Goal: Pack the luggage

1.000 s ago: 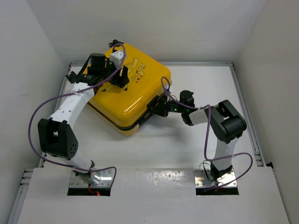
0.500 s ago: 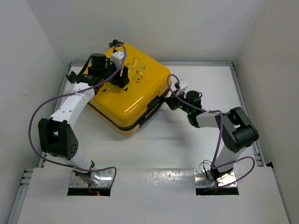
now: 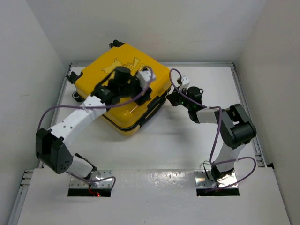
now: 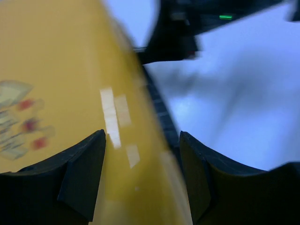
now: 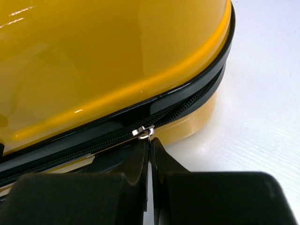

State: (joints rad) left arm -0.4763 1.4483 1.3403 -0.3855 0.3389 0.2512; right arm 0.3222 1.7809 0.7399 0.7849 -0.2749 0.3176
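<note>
The large yellow hard-shell suitcase (image 3: 123, 112) lies flat and closed toward the far left corner of the white counter (image 3: 197, 136), the left hand (image 4: 141, 136) with fingers spread apart over its glossy lid, while the right hand (image 5: 149, 143), at its right side, pinches the small silver zipper pull (image 5: 144, 131).

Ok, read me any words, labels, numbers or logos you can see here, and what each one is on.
No text is readable in any view.
Top view, yellow suitcase, lid print: dark cartoon outline, too small for letters.
Left wrist view, coloured print on the shell: blurred, unreadable.
Right wrist view, zipper pull: no marking shows.
</note>
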